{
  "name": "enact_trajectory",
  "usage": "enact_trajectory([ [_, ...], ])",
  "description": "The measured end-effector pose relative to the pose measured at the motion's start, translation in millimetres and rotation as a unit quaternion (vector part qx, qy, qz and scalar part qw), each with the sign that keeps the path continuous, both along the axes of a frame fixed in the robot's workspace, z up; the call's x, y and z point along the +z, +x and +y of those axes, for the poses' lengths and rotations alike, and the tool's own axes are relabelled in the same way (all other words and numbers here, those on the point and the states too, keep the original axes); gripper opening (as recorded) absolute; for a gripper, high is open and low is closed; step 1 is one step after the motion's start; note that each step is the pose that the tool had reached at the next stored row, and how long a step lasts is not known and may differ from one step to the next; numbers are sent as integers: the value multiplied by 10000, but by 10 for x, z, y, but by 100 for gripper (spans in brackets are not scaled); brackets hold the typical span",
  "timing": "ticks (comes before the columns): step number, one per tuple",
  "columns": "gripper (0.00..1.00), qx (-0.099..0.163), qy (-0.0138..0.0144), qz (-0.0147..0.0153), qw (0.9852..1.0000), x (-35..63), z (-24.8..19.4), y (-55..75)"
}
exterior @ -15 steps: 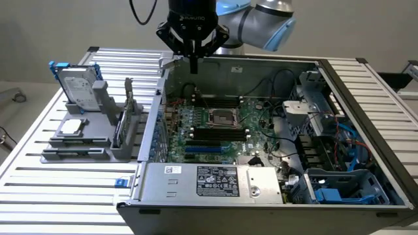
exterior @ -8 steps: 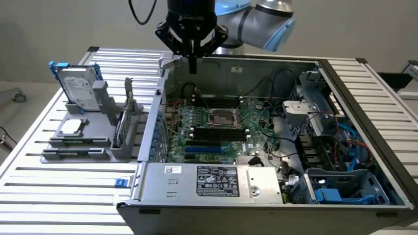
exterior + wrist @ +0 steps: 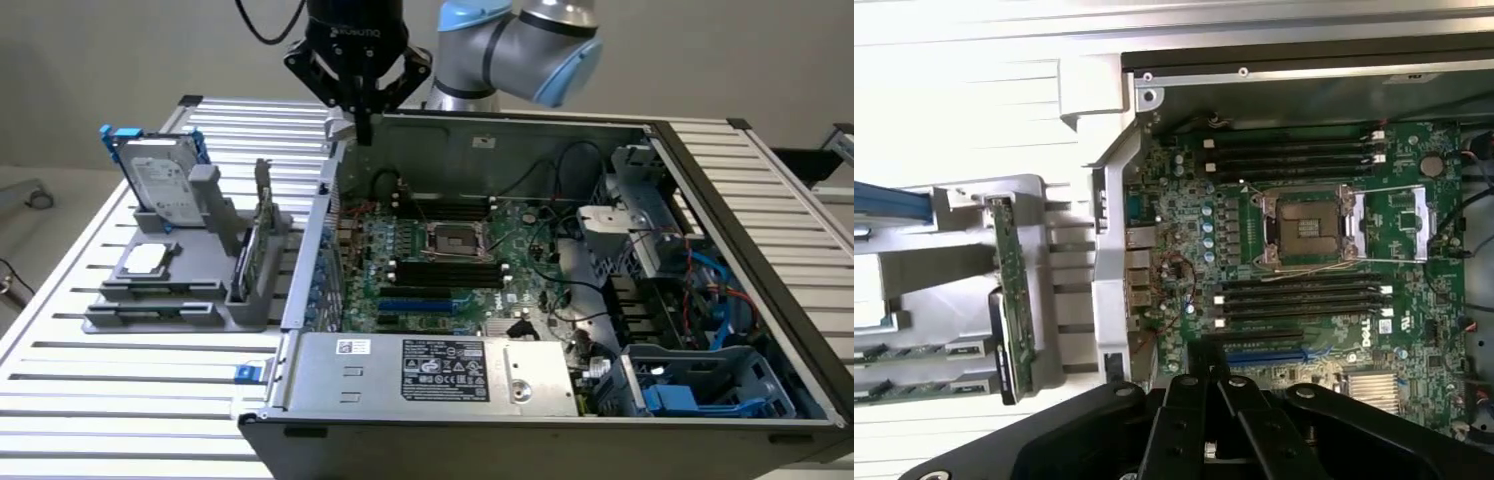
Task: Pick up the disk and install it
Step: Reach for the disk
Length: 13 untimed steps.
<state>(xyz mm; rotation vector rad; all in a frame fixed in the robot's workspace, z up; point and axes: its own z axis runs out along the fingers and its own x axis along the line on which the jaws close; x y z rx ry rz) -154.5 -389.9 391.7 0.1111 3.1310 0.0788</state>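
Observation:
The disk (image 3: 160, 180) is a silver-grey drive with a white label and a blue carrier frame. It stands upright in a grey holder (image 3: 174, 305) on the exterior view's left, outside the computer. My gripper (image 3: 362, 128) hangs shut and holds nothing. It is above the rear left corner of the open computer case (image 3: 534, 125), to the right of the disk and well apart from it. In the wrist view the shut fingertips (image 3: 1204, 352) point over the motherboard (image 3: 1304, 230), and a blue strip of the disk's frame (image 3: 889, 203) shows beside the holder.
A small square silver chip (image 3: 144, 258) and an upright card (image 3: 254, 250) also sit in the holder. Inside the case are a grey labelled power-supply box (image 3: 427, 370), a blue drive cage (image 3: 707, 385) and cables. The slatted metal table (image 3: 120, 390) lies all around.

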Motion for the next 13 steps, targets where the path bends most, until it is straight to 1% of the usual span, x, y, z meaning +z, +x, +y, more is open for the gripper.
enact_trajectory([
  [7, 11, 0, 10, 2, 10000, -11, 86, -279],
  [13, 11, -1, 15, 4, 10000, -19, 173, -499],
])
